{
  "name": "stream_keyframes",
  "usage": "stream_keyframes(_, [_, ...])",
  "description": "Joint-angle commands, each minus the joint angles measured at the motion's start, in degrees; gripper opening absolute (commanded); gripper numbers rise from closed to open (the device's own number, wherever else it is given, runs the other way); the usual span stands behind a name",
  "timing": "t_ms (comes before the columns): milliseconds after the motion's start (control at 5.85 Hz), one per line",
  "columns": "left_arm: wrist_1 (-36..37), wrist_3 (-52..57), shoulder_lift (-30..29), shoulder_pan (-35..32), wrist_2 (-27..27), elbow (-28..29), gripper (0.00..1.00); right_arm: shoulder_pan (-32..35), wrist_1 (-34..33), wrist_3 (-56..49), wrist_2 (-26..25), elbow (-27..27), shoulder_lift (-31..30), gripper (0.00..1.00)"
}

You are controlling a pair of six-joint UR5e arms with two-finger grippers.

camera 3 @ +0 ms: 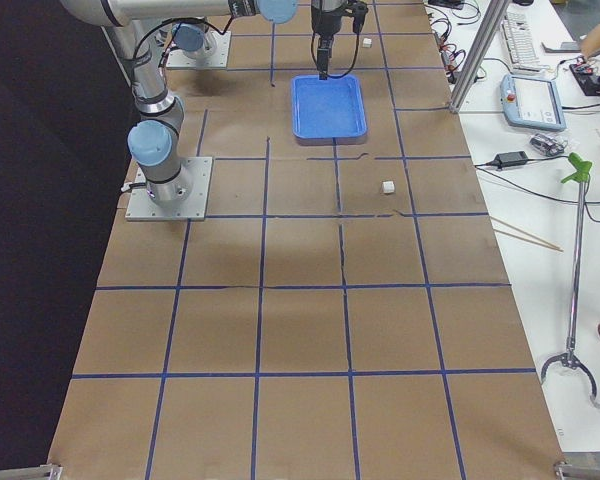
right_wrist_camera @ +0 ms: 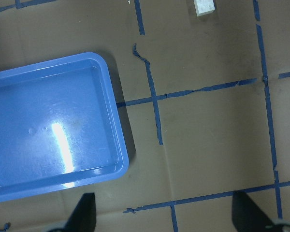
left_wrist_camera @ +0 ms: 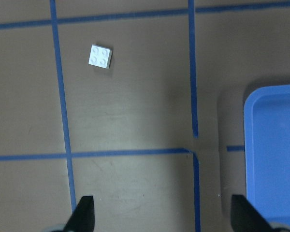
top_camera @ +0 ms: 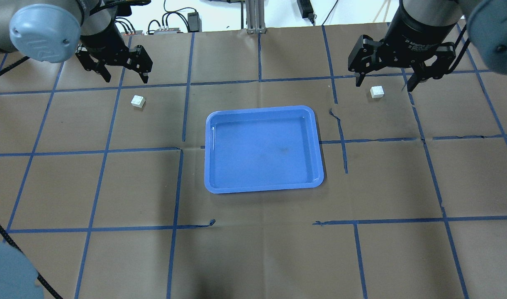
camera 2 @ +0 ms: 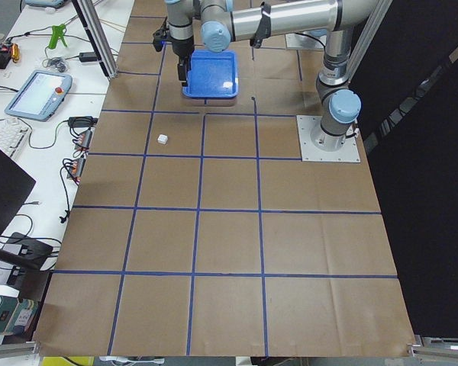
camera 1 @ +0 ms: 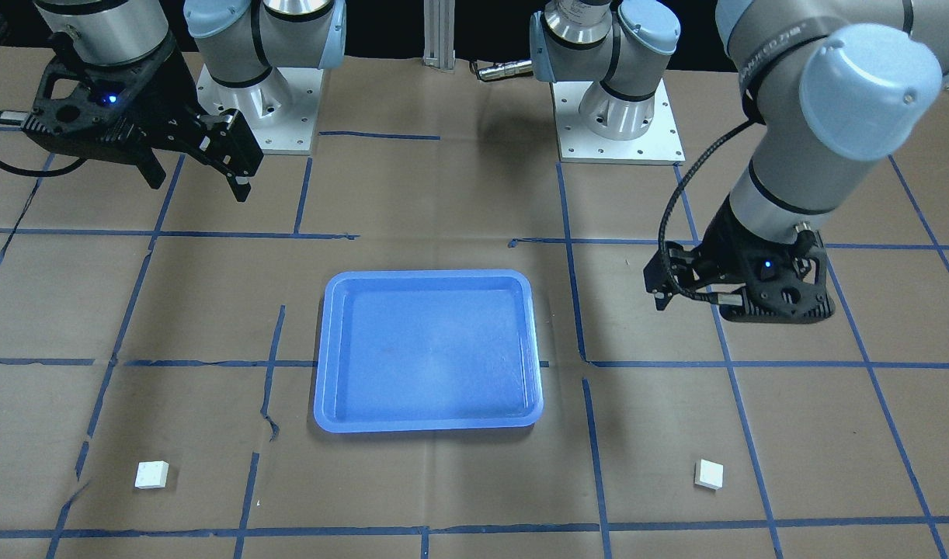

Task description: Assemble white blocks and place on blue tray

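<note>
The left claw and right claw both hang wide open above the table; one white block lies left of the blue tray, the other white block right of it, well apart.

The left tool and the right tool both hang in the air, pointing straight down, jaws spread wide apart.

The right hand body reads "2F Adaptive", rest blurred.
</note>
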Motion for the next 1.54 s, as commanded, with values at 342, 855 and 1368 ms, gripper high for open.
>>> stream_keyframes(342, [10.8, 8.5, -15.7, 4.6, -3.2, 3.8, 0.95, 0.0, -1.1, -12.2, 1.0, -0.1, 0.3, 1.00])
stream_keyframes(855, [16.6, 18.0, -18.6, 5.2, -3.5, -0.6, 0.91, -0.2, -1.1, -37.2, 1.0, -0.4, 1.6, 1.00])
stream_keyframes(1368, [18.0, 22.3, -19.2, 6.2, -3.4, -1.8, 0.82, -0.1, -1.5, -64.6, 0.3, -4.5, 7.2, 1.00])
